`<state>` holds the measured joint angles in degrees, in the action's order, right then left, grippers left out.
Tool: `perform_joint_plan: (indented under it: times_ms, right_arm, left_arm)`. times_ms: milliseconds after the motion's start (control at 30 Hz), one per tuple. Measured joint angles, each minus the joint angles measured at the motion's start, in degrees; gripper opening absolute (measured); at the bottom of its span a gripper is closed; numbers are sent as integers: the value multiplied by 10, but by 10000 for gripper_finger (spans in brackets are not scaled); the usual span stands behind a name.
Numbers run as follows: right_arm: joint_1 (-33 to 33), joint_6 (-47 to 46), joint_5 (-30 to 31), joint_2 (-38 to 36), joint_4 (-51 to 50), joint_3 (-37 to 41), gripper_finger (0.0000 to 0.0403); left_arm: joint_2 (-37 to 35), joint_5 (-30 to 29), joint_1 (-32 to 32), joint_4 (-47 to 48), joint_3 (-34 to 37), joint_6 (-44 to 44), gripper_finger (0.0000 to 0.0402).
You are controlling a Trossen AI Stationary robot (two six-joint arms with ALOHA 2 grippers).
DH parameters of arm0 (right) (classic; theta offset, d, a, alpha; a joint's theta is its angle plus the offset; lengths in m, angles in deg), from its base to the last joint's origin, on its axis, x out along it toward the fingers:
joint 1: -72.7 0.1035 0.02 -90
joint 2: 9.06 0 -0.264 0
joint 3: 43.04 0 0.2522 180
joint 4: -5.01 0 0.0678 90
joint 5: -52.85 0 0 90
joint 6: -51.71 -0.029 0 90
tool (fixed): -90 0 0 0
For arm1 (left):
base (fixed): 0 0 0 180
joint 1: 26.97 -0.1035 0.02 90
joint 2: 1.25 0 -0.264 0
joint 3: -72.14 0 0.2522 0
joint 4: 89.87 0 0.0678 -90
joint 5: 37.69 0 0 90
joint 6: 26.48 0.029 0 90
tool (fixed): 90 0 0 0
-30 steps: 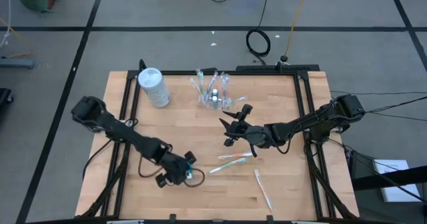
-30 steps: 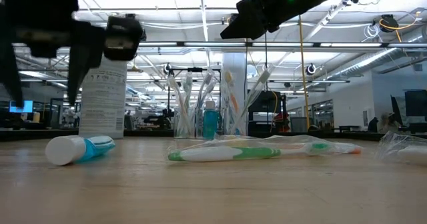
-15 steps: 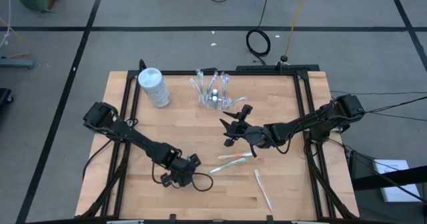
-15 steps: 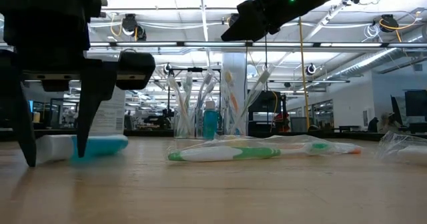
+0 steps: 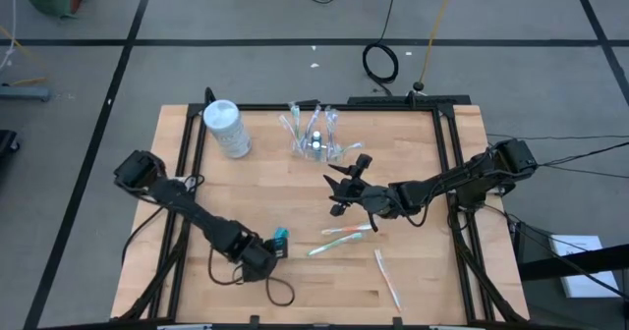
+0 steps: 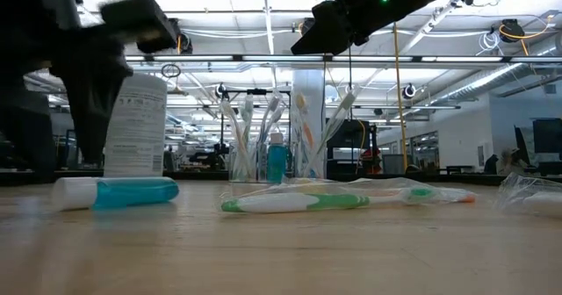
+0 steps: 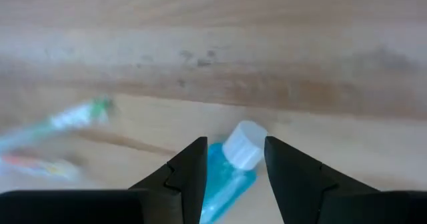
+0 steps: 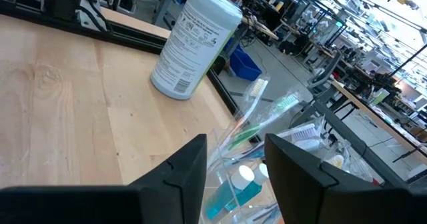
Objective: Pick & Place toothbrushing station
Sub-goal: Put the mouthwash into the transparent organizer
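Observation:
A small blue toothpaste tube (image 5: 279,237) with a white cap (image 7: 243,144) lies flat on the wooden table, left of centre near the front edge; it also shows in the low view (image 6: 114,192). My left gripper (image 5: 267,248) is open just over it, one finger on either side of the tube in the left wrist view (image 7: 230,151). The clear cup (image 5: 314,138) with toothbrushes and a tube stands at the far middle. My right gripper (image 5: 332,194) is open and empty, raised above the table's middle, facing the cup (image 8: 267,164).
A white cylindrical container (image 5: 224,127) stands at the far left. A wrapped green toothbrush (image 5: 339,237) lies right of the tube, and another wrapped brush (image 5: 386,276) lies near the front right. Black frame rails (image 5: 447,143) run along the table's sides.
My left gripper came down with its fingers on either side of the toothpaste tube, then turned. The tube has turned about on the table and now lies broadside to the low view, cap to the left. My right arm kept still.

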<state>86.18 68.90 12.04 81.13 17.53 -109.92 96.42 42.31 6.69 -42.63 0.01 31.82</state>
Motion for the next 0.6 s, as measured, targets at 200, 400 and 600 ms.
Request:
perform_joint_plan:
  times_ms: [200,400,600]
  right_arm:
    - [0,0,0,0,0,0,141]
    - [0,0,0,0,0,0,141]
    - [0,0,0,0,0,0,141]
  left_arm:
    - [6,-35,-1,37,-4,155,152]
    - [20,-47,-11,23,-4,260,152]
    - [21,-31,-14,16,-4,275,152]
